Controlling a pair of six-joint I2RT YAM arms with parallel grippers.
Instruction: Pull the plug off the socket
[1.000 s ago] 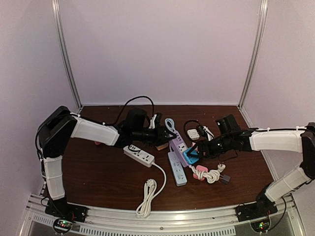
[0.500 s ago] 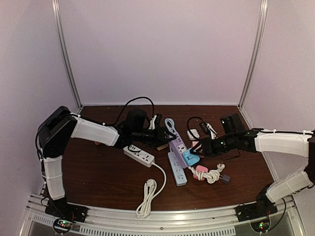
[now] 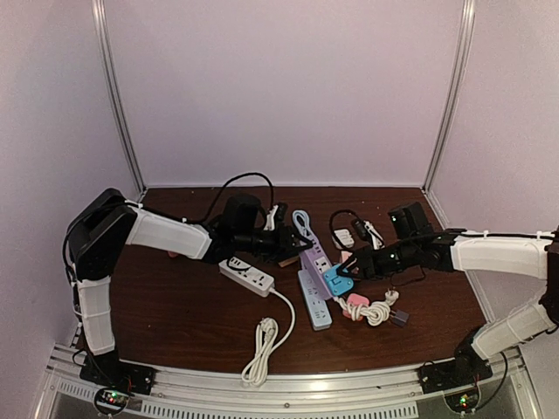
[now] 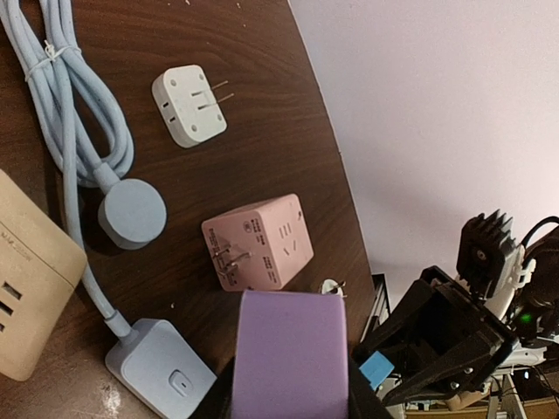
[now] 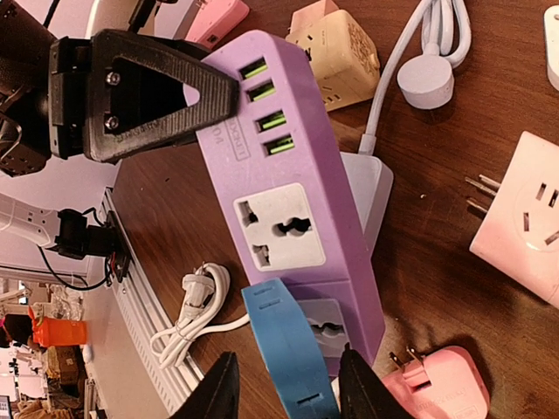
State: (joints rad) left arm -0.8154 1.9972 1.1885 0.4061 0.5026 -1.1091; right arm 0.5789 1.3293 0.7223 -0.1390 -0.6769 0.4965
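A purple power strip [image 3: 316,257] is held up over the table's middle; it also shows in the right wrist view [image 5: 279,175] and the left wrist view [image 4: 293,358]. My left gripper [image 3: 297,247] is shut on its far end, the strip filling the gap between the jaws [image 4: 293,388]. A blue plug [image 3: 339,281] sits at the strip's near end. In the right wrist view the blue plug [image 5: 288,349] is tilted over a grey socket [image 5: 327,336], whose holes partly show. My right gripper [image 5: 284,384] is closing on the plug, one jaw on each side.
A white power strip [image 3: 247,277] with a coiled cord [image 3: 262,340] lies left. A light blue strip [image 3: 314,298] lies beside the purple one. A pink plug [image 5: 445,384], a pale pink cube adapter [image 5: 524,218], a beige cube [image 5: 336,39] and a white adapter [image 4: 188,105] lie around.
My right arm has shifted and straightened a little, its gripper staying at the blue plug. The left arm and the purple strip have not moved.
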